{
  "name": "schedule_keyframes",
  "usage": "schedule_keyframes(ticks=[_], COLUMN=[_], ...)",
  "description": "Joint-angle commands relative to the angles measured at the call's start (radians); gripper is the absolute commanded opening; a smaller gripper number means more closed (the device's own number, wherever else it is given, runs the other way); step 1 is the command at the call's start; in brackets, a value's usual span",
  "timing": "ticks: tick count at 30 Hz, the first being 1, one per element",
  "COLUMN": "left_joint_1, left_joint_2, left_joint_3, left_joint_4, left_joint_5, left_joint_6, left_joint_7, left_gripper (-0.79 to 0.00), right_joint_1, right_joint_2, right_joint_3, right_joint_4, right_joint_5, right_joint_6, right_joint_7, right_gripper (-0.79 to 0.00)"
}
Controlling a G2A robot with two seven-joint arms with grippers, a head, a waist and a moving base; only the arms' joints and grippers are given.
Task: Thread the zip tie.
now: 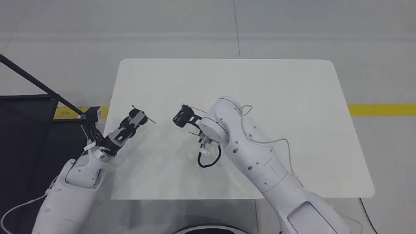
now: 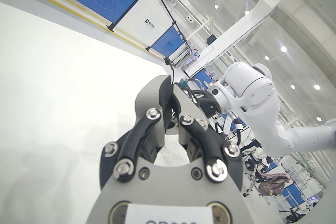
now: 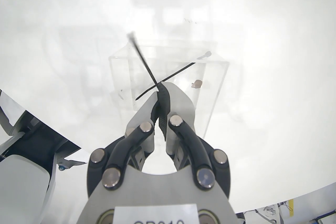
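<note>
Zip tie is sticking out from the left gripper, which is pinching it above the white table. Near it, the right gripper is pinching a black strip.

**Bright overhead light, strong glare**

Round ceiling lamps light the hall from above. The white table glares and is nearly washed out in the right wrist view, where a second black strip shows behind the held one. Shadows on it are faint. The 2 wrist views bend straight lines at their edges.
</note>
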Motion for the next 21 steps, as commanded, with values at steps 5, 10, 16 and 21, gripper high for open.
schedule_keyframes(ticks=[5, 10, 16, 21], left_joint_1=[0.0, 0.0, 0.0, 0.0], left_joint_2=[0.0, 0.0, 0.0, 0.0], left_joint_3=[0.0, 0.0, 0.0, 0.0], left_joint_4=[0.0, 0.0, 0.0, 0.0], left_joint_5=[0.0, 0.0, 0.0, 0.0], left_joint_6=[0.0, 0.0, 0.0, 0.0], left_joint_7=[0.0, 0.0, 0.0, 0.0], left_gripper=[-0.785, -0.785, -0.785, -0.785], right_joint_1=[-0.046, -0.059, -0.037, 0.003], right_joint_2=[0.019, 0.024, 0.021, 0.019], right_joint_3=[0.027, 0.021, 0.003, -0.045], right_joint_4=[-0.087, -0.11, -0.071, -0.026], right_joint_5=[-0.027, -0.044, -0.022, -0.004], right_joint_6=[-0.007, -0.014, -0.026, -0.013], right_joint_7=[-0.001, 0.01, 0.038, 0.052], right_gripper=[-0.785, -0.785, -0.72, -0.634])
